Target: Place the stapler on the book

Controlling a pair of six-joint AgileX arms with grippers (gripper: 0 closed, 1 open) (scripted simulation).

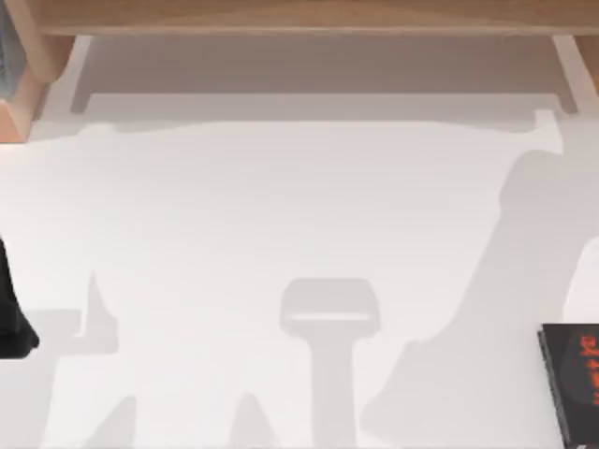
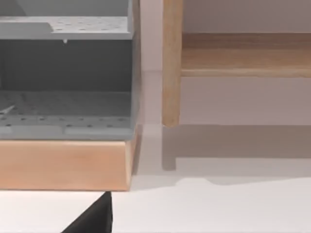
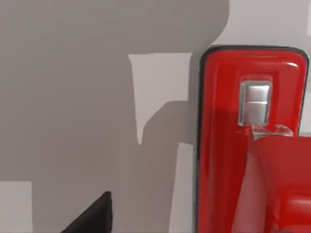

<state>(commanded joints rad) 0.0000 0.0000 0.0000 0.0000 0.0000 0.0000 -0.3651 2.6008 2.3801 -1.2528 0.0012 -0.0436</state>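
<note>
White tabletop [image 1: 281,206] runs across the whole working area, crossed by broad grey shadows, with a light wooden shelf frame [image 1: 309,17] along its far edge. At the far left corner stands a wooden-based rack with grey perforated trays [image 2: 65,109], seen close in my left wrist view beside an upright wooden post [image 2: 171,63]. On the top view's right edge, near the front, lies the book [image 1: 573,379], black-covered with red-orange characters and a thin pale edge, flat on the table and partly cut off by the frame. My right wrist view looks straight down on the stapler [image 3: 252,145], a glossy red body with a dark rim and a small silver metal plate near one end; it lies on the white surface directly under that camera, close below my right wrist. A dark wedge at the lower margin of that view is part of my right arm's hardware [image 3: 92,216]; whether my right pincer is wide, narrow or holding, I cannot tell. My left arm [image 1: 11,309] sits at the top view's left edge as a dark shape, low over the table and facing the rack; its pincer state I likewise cannot tell. Stapler and book are not in contact in any view.
</note>
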